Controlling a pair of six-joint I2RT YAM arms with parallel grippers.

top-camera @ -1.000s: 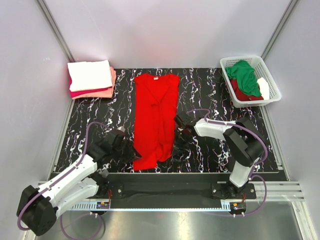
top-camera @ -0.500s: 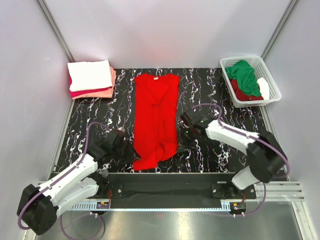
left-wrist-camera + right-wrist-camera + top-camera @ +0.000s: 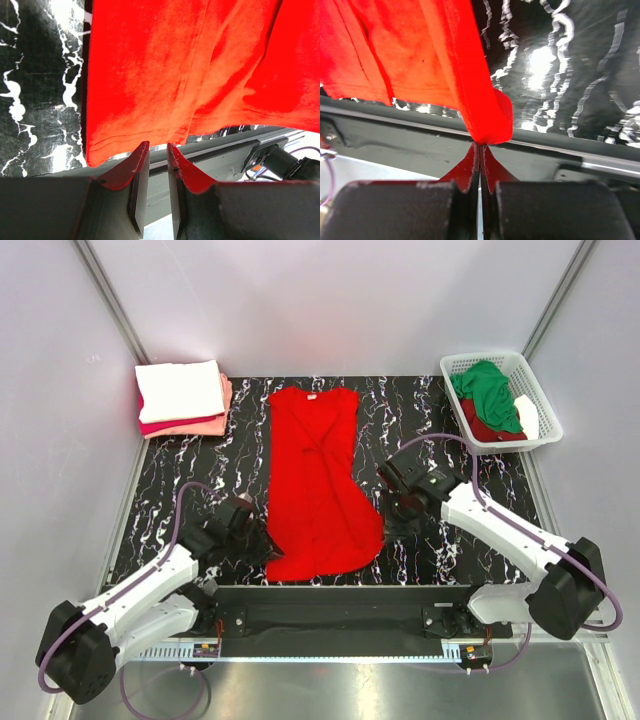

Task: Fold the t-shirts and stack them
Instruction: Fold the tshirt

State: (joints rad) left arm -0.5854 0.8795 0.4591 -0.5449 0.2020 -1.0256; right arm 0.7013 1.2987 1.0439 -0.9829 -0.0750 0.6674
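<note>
A bright red t-shirt point(image 3: 312, 475) lies lengthwise in the middle of the black marbled mat, collar at the far end. Its near hem is spread out to the right. My right gripper point(image 3: 383, 523) is shut on a bunched fold of that hem point(image 3: 487, 120), the tips point(image 3: 481, 145) pinched together on the cloth. Just off the shirt's near left corner point(image 3: 125, 135), my left gripper point(image 3: 264, 544) stands open by a narrow gap point(image 3: 156, 146) with nothing between the fingers. Folded t-shirts sit stacked at the back left, white point(image 3: 180, 390) above crimson and salmon pink point(image 3: 212, 424).
A white lattice basket point(image 3: 545, 405) at the back right holds a green shirt point(image 3: 487, 390), a dark red one point(image 3: 485, 427) and a white piece point(image 3: 527, 415). The mat's near edge and a black rail point(image 3: 340, 595) run just below both grippers. Grey walls enclose the sides.
My right gripper has closed on the shirt's near hem and moved right, drawing the lower part of the shirt outward. The left arm has stayed put.
</note>
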